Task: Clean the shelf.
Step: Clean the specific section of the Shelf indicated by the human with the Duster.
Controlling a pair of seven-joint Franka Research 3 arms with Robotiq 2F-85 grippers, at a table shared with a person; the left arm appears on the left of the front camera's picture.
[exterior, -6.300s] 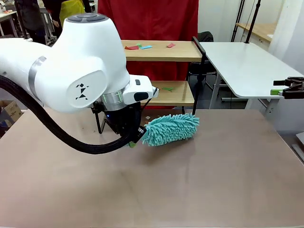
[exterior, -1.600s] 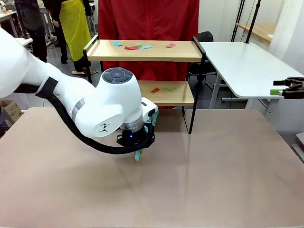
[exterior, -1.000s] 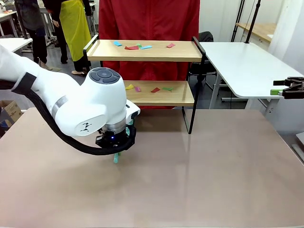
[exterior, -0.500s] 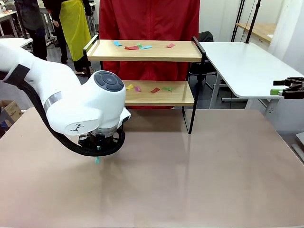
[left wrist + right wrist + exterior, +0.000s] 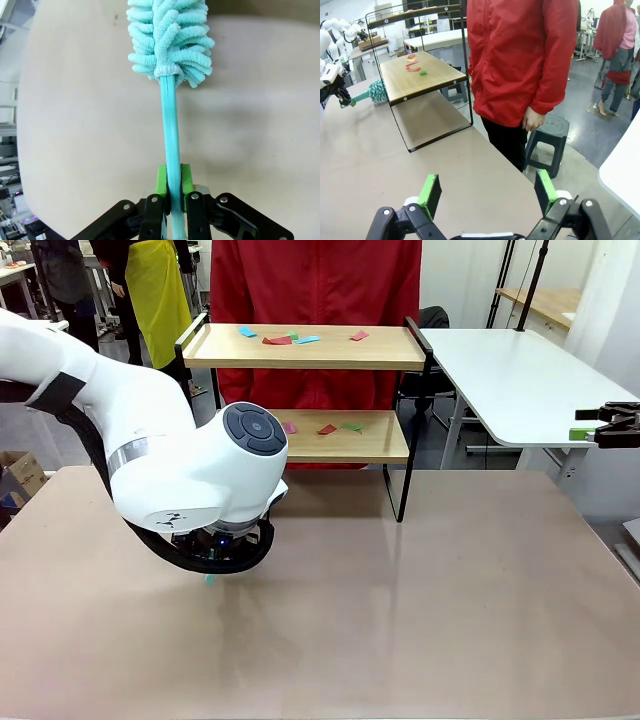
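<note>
The shelf (image 5: 385, 350) stands at the table's far edge: two light wooden boards in a thin black frame. Coloured paper scraps (image 5: 290, 338) lie on the top board, and a few more scraps (image 5: 335, 427) on the lower one. My left gripper (image 5: 170, 181) is shut on the thin handle of a teal fluffy duster (image 5: 170, 40), whose head lies out over the tabletop. In the front view the left wrist hides the gripper, and just a teal tip of the duster (image 5: 209, 580) shows left of the shelf. My right gripper (image 5: 487, 192) is open, holds nothing, and hovers at the far right (image 5: 585, 428).
A person in a red jacket (image 5: 315, 285) stands right behind the shelf. A white side table (image 5: 510, 380) lies to the right, beyond my right gripper. The brown tabletop (image 5: 420, 590) spreads wide in front of the shelf.
My left arm has carried the duster leftward over the table and turned its wrist; the duster's head is now behind the arm. The right arm has stayed still.
</note>
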